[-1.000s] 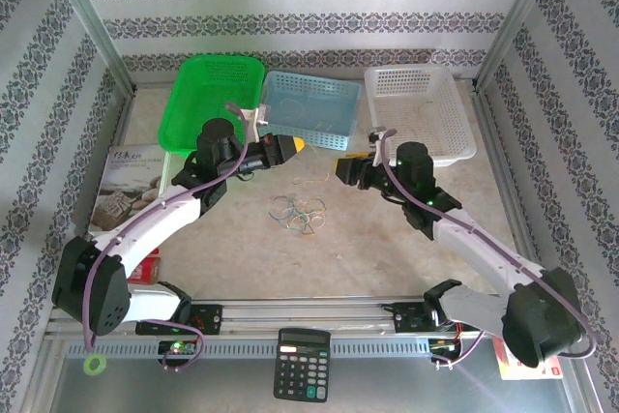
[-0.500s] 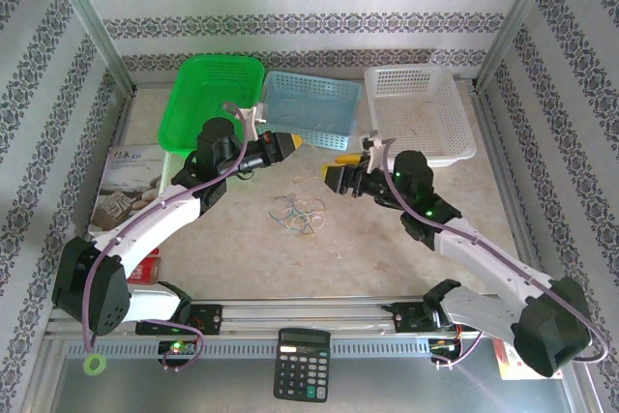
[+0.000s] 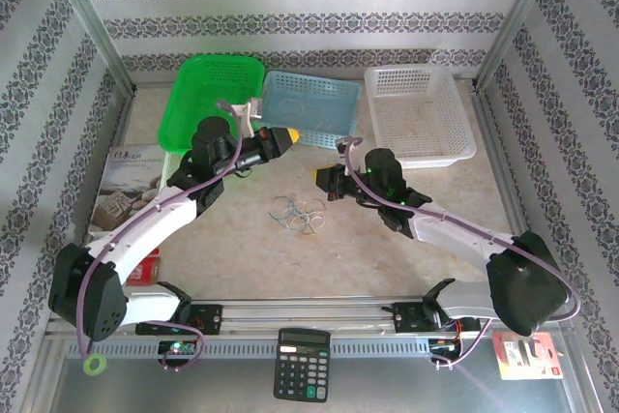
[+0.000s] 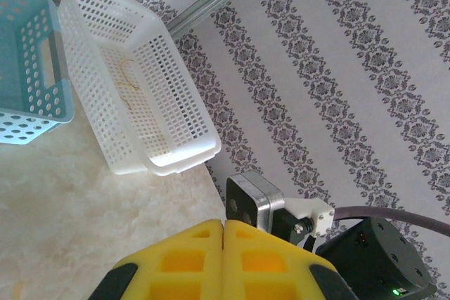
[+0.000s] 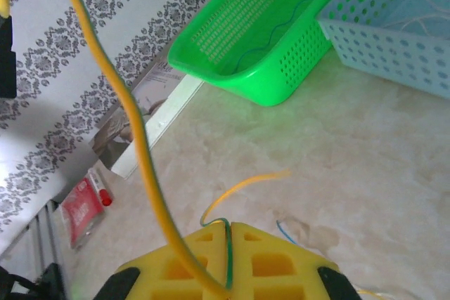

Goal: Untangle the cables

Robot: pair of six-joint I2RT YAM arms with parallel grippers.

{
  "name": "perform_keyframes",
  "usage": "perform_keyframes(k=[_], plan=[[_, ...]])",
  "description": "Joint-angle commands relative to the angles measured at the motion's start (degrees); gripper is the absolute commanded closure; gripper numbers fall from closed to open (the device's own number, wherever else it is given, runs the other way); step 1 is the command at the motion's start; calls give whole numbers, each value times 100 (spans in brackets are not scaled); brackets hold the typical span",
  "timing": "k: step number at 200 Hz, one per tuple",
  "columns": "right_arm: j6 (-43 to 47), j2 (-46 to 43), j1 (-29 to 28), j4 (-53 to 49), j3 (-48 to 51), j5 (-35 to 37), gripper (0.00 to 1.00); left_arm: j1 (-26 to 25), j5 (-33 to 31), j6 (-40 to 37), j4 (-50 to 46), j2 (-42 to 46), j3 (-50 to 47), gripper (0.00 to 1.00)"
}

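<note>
The right claw (image 3: pixel 323 179) has swung in toward the middle and snapped closed — a green strand (image 5: pixel 227 251) sits pinched in its seam. The left claw (image 3: pixel 287 135) stays closed, empty, aloft. The cables (image 3: pixel 298 215) lie tangled on the table (image 3: pixel 251 258) between the 2 arms — a pull looks ready.

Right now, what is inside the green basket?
One thin wavy cable lies on the floor of the green basket. The blue basket stands beside it.
</note>
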State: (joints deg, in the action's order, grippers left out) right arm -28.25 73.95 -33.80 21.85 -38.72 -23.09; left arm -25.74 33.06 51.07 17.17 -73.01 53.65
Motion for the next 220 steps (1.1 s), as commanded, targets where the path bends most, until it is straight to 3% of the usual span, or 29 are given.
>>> perform_keyframes(k=[1, 57, 127, 166, 220], plan=[[4, -123, 170, 183, 198, 206, 100, 69, -233, 79, 231, 191, 119, 100], [-9, -573, 891, -140, 471, 391, 100, 85, -413, 148, 364, 276, 17, 100], [151, -740, 1153, -358, 190, 403, 100, 89, -255, 175, 495, 122, 27, 100], [278, -555, 1424, -503, -292, 601, 100, 89, -102, 242, 697, -60, 41, 45], [295, -112, 2512, -638, -1101, 998, 100, 87, -80, 90, 574, -80, 41, 9]])
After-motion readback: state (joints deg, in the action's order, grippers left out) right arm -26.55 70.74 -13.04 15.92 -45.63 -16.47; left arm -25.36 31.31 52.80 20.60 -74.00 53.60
